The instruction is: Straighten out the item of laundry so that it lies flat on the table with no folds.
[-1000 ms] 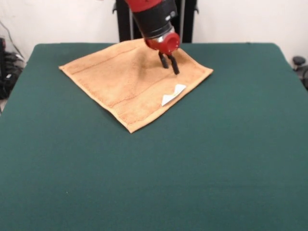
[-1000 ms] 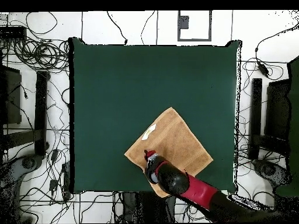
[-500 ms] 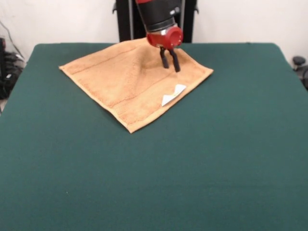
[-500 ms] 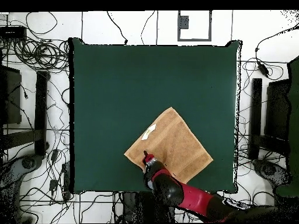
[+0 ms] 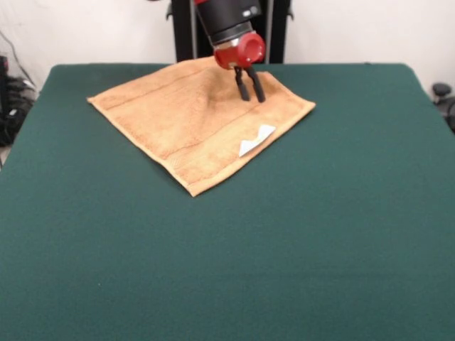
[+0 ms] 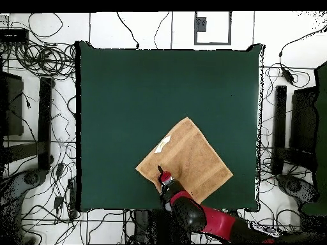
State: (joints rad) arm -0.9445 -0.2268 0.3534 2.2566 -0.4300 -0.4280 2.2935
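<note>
The tan-orange towel lies spread out as a diamond on the far part of the dark green table, with woven bands near two edges. Its white care tag lies near the right edge. My gripper hangs just above the towel's far right part, near the corner by the pedestal. Its two dark fingers are a little apart and hold nothing. In the overhead view the towel sits near the table's bottom edge, the tag is at its upper left, and the gripper is at its left corner.
The table is far bigger than the towel. Cables and equipment stands lie on the floor around the table. The black pedestal stands behind the far edge.
The arm has turned a little and the gripper has risen slightly over the towel. The towel has not moved.
</note>
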